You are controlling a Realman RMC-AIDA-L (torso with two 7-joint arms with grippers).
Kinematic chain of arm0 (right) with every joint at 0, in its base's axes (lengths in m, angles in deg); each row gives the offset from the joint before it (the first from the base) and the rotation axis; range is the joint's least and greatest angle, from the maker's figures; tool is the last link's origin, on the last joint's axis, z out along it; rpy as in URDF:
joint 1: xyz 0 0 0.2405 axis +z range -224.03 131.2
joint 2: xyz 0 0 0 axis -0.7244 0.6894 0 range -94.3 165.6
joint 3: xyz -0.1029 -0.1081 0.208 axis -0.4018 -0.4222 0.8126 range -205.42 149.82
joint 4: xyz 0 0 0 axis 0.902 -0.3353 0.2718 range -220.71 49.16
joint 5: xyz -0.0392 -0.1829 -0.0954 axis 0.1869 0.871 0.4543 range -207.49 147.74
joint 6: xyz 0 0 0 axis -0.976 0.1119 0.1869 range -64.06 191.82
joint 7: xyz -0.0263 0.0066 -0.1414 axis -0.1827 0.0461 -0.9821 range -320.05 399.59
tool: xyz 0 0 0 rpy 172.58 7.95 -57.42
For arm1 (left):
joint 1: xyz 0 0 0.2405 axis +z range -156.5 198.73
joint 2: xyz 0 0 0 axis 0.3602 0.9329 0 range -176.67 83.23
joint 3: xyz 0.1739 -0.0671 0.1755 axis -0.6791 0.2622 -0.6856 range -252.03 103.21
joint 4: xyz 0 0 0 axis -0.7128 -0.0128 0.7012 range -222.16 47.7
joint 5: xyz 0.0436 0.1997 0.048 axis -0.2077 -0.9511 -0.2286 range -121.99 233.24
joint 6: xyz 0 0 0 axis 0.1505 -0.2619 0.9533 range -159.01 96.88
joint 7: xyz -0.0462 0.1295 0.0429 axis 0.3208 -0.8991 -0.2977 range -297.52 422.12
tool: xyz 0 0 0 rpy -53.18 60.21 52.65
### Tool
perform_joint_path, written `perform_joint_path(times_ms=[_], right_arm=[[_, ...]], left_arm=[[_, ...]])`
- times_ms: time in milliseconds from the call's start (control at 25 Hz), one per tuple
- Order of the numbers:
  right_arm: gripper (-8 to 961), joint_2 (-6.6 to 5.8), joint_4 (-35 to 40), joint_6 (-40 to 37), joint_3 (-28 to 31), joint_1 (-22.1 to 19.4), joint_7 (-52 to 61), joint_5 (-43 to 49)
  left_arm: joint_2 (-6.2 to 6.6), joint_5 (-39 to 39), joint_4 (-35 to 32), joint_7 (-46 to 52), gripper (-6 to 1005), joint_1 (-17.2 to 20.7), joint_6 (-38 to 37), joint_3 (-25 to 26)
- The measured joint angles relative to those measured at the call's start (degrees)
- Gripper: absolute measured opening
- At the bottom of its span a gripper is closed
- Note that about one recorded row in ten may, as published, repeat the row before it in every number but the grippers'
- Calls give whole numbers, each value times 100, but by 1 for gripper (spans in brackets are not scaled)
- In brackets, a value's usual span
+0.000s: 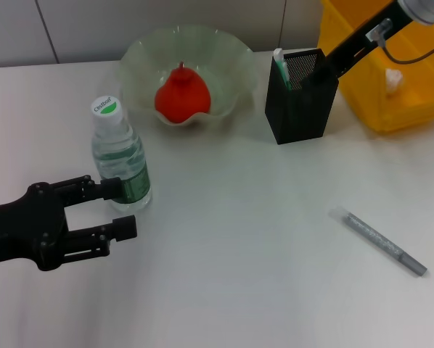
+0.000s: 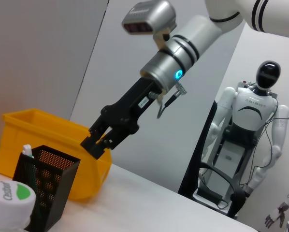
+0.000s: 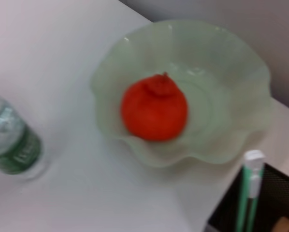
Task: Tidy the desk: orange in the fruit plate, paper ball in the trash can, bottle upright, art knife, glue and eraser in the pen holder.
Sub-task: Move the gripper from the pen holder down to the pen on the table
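The bottle (image 1: pixel 120 156) stands upright on the table, its cap (image 2: pixel 9 199) close under the left wrist camera. My left gripper (image 1: pixel 124 208) is open in front of it, up at about cap height. The orange (image 1: pixel 181 97) sits in the fruit plate (image 1: pixel 224 54). My right gripper (image 1: pixel 320 70) hangs just over the mouth of the pen holder (image 1: pixel 300 109). Inside stand a green-and-white glue stick (image 1: pixel 279 64) and a beige piece that looks like the eraser (image 3: pixel 282 224). The grey art knife (image 1: pixel 382 242) lies on the table at the right. The paper ball (image 1: pixel 393 80) rests in the yellow trash can (image 1: pixel 347 43).
The trash can stands right behind the pen holder at the back right. The fruit plate is behind the bottle. Another white humanoid robot (image 2: pixel 253 140) stands beyond the table, far off.
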Motion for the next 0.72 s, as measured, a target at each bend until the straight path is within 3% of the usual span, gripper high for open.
perform_joint_path(times_ms=[320,720], right_arm=[[380,-1,-474,-1475,-2,79,275,48],[378,25,-325,-1520,0,-20,570,658]], left_arm=[[-13,0,0,0,742,5,-16,0],[2,0,0,-70,742,-17,-60,-47]])
